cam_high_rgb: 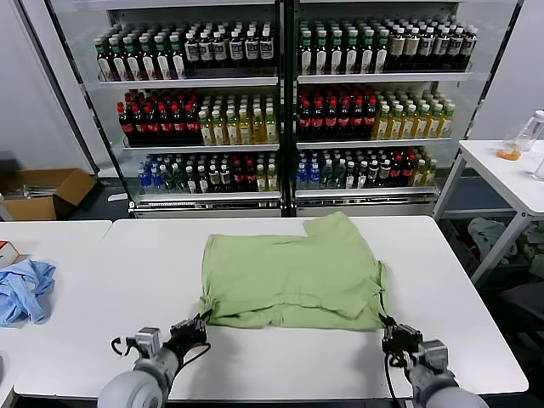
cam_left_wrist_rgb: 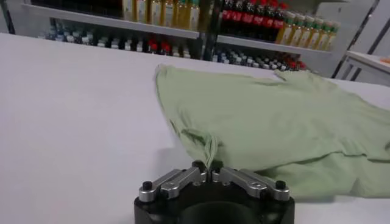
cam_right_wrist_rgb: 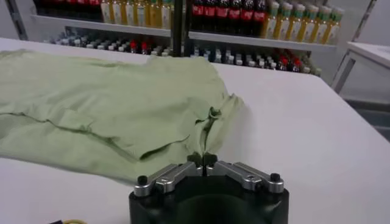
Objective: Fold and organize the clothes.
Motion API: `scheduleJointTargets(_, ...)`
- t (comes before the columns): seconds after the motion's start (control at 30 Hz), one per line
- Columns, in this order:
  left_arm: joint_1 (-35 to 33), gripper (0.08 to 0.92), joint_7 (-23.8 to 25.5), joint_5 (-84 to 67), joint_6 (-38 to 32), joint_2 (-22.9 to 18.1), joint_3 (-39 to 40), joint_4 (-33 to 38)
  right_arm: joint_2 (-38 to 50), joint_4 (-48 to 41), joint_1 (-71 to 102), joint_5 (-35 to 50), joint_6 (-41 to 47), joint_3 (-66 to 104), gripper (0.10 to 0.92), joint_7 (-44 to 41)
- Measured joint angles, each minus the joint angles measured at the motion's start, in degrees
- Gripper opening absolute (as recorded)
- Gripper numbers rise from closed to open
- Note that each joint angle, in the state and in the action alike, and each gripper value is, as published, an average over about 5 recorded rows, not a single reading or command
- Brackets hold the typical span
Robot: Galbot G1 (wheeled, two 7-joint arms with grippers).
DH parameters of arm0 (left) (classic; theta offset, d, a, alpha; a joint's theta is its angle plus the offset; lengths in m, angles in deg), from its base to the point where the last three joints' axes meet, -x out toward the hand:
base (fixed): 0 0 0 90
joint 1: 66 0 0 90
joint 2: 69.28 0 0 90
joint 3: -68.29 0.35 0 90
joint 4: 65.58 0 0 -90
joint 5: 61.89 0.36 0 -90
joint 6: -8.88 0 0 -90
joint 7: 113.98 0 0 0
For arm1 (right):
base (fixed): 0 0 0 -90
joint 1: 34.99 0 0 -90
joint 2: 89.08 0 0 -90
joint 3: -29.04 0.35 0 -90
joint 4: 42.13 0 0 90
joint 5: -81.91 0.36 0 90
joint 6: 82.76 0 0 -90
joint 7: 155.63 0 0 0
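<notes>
The light green shirt [cam_high_rgb: 293, 272] lies spread on the white table [cam_high_rgb: 280, 361], partly folded, a sleeve pointing toward the shelves. My left gripper [cam_high_rgb: 202, 321] is at the shirt's near left corner, shut on a pinch of the green cloth [cam_left_wrist_rgb: 209, 149]. In the left wrist view the gripper [cam_left_wrist_rgb: 209, 168] shows the cloth squeezed between the closed fingertips. My right gripper [cam_high_rgb: 388, 327] is at the near right corner, likewise shut on the shirt's edge [cam_right_wrist_rgb: 201, 143]. The right wrist view has the gripper [cam_right_wrist_rgb: 202, 161] closed with cloth rising out of the tips.
A light blue cloth [cam_high_rgb: 24, 289] lies on the neighbouring table to the left. Behind the table stands a cooler [cam_high_rgb: 280, 102] full of bottles. A second white table [cam_high_rgb: 510, 174] with containers stands at the right. A cardboard box [cam_high_rgb: 47, 191] sits on the floor at left.
</notes>
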Motion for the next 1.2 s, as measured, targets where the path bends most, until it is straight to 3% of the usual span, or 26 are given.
scheduleJointTargets(0.23, -7.74, 0.099, -0.24, -0.02, -0.02, 0.99, -2.70, 7.04, 1.00, 4.35, 8.65, -1.72, 0.02, 4.58, 0.119, -0.69)
scheduleJointTargets(0.43, -13.88, 0.133, -0.50, 1.11, -0.03, 1.02, -3.55, 12.17, 0.95, 7.57, 12.73, -3.99, -0.57, 7.01, 0.257, -0.75)
scheduleJointTargets(0.8, -16.07, 0.443, -2.43, 1.77, -0.46, 2.65, -6.11, 17.17, 2.82, 8.51, 7.03, -1.37, -3.19, 6.78, 0.577, 1.96)
scheduleJointTargets(1.03, -9.12, 0.642, -4.04, -0.77, -0.98, 5.60, -5.47, 13.79, 3.08, 1.33, -8.20, 4.06, -1.82, 0.28, 0.771, 5.15)
scheduleJointTargets(1.2, -0.77, 0.780, -5.05, -1.98, -0.58, 7.50, -2.94, 7.86, 2.20, -6.97, -21.18, 7.23, 0.07, -6.26, 0.820, 6.66)
